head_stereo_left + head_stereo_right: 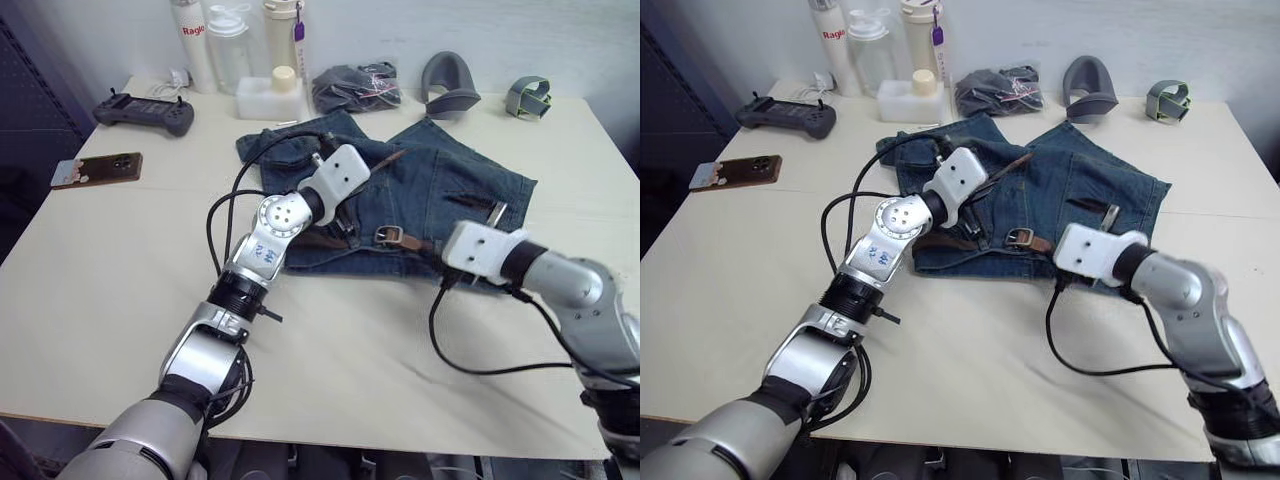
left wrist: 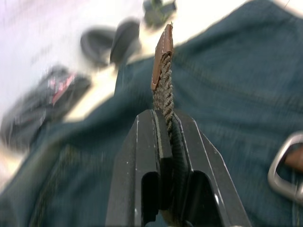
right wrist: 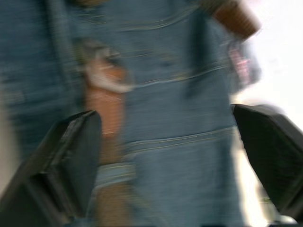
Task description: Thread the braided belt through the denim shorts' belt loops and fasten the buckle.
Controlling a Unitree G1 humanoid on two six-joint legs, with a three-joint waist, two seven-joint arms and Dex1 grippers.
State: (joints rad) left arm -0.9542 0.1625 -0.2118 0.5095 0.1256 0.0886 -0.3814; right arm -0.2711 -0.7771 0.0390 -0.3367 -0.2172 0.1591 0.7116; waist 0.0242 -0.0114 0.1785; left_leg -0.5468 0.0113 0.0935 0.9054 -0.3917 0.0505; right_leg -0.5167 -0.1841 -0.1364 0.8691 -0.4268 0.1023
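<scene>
On a pale table (image 1: 120,330), a phone (image 1: 96,169) and a black game controller (image 1: 145,112) lie at the far left, well apart from the denim shorts (image 1: 450,190) spread mid-table. The left gripper (image 2: 166,124) hovers over the shorts, its fingers clamped on the braided belt (image 2: 164,90) just below the tan tip. Bottles (image 1: 228,45) and a dark grey bundled cloth (image 1: 355,88) line the back edge. The buckle (image 1: 388,236) lies at the waistband, near the lower edge of the shorts. At right, the right gripper (image 3: 165,156) stands wide apart over the denim, holding nothing, black cables (image 1: 470,365) trailing across the table.
</scene>
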